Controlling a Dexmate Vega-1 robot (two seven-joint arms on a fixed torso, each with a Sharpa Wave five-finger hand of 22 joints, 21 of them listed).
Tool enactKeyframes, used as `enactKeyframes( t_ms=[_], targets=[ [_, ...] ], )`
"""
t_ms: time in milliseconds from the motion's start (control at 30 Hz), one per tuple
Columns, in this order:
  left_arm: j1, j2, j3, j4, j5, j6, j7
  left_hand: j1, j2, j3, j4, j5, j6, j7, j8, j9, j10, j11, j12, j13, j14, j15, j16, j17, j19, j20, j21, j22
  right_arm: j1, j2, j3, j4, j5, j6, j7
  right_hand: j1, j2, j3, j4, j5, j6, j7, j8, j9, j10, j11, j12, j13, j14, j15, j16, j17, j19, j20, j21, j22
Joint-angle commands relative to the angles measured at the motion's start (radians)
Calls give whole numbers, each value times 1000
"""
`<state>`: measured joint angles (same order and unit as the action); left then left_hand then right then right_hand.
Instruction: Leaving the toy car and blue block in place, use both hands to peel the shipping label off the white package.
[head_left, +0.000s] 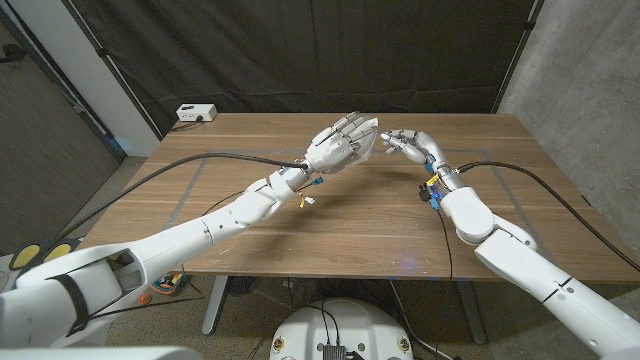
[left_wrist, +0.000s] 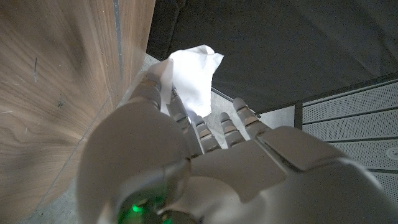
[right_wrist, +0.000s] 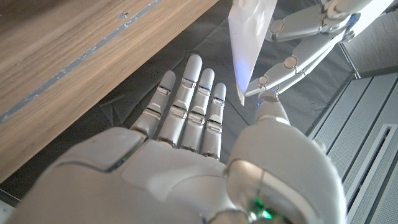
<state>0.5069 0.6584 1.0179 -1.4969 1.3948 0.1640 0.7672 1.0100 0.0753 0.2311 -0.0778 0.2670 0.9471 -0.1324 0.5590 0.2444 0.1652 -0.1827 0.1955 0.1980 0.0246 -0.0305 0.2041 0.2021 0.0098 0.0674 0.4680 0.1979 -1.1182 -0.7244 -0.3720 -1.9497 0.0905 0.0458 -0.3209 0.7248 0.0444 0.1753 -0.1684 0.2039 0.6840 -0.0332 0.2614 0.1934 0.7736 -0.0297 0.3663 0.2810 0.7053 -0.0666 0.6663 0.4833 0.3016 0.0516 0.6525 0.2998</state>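
One white package (left_wrist: 193, 78) is all I can find of the task's things, and it is up in the air between my two hands, above the far middle of the wooden table (head_left: 360, 220). My left hand (head_left: 342, 143) holds it, fingers closed around its lower part; in the left wrist view the white material sticks out crumpled past my fingertips. My right hand (head_left: 408, 142) is just beside it, thumb close to the package's hanging edge. In the right wrist view the other fingers are straight and spread, and I cannot tell whether the thumb is pinching anything.

I judge the peeling to be either under way or about to start: both hands are at the package, but I see no label coming away.

The shipping label itself is hard to make out; the package looks plain white from every angle. In the head view my hands cover most of it. A small white box (head_left: 194, 113) sits near the table's far left corner.
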Motion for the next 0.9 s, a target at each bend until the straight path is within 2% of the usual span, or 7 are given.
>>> enactKeyframes(
  t_ms=[33,200,333,467,533,633,900],
  targets=[
    [-27,-10,16,24,-23,-27,55,11,2,-6,2,12,94,-85,11,4,-5,-10,1,3,-13,-20,-4,2,-7,6,-2,4,23,-9,-35,-81,-89,-177,-32,31,-1,4,-4,12,18,-1,3,4,18,-4,7,7,14,-88,31,23,16,9,16,10],
    [-36,-8,22,27,-31,-53,83,11,2,-9,3,14,96,-85,12,5,-9,-18,1,3,-13,-23,-3,3,-7,8,-2,4,37,0,-49,-84,-108,-209,-48,50,-3,3,-1,13,32,2,2,4,24,-6,8,12,20,-96,60,45,24,8,30,19],
    [-38,-2,25,22,-35,-66,82,11,1,-11,3,16,99,-85,14,5,-7,-25,3,3,-11,-26,-2,3,-6,8,-2,4,43,22,-58,-63,-123,-183,-82,95,6,9,2,16,89,-3,12,5,84,-16,28,22,55,-111,121,71,48,-4,65,39],
    [-42,1,25,24,-41,-78,71,12,0,-14,3,18,101,-86,14,5,0,-27,7,4,-7,-31,0,3,-4,6,-1,4,45,49,-63,-30,-138,-125,-122,204,43,32,0,7,228,-23,44,9,242,-45,88,53,125,-147,227,97,78,-32,141,85],
    [-45,-1,25,30,-46,-86,71,12,0,-15,3,18,102,-86,15,5,3,-27,9,4,-6,-31,1,4,-4,6,-1,4,49,57,-63,-14,-136,-96,-126,276,67,49,-3,-2,323,-38,73,14,335,-70,130,82,166,-151,279,103,84,-46,184,104],
    [-50,-5,27,41,-47,-90,76,12,-1,-16,3,19,103,-86,15,5,7,-28,11,4,-3,-34,2,4,-3,4,-1,4,57,61,-62,2,-131,-69,-119,335,73,59,-8,-8,401,-39,103,22,395,-79,164,115,191,-155,316,108,85,-57,216,111],
    [-63,-23,28,75,-70,-99,97,14,-2,-21,3,21,108,-86,17,5,16,-30,15,4,11,-45,8,4,4,-4,2,3,81,68,-65,49,-117,-10,-88,391,82,69,-6,-12,431,-18,123,42,429,-67,196,152,199,-155,349,128,74,-69,248,120]
  ],
)
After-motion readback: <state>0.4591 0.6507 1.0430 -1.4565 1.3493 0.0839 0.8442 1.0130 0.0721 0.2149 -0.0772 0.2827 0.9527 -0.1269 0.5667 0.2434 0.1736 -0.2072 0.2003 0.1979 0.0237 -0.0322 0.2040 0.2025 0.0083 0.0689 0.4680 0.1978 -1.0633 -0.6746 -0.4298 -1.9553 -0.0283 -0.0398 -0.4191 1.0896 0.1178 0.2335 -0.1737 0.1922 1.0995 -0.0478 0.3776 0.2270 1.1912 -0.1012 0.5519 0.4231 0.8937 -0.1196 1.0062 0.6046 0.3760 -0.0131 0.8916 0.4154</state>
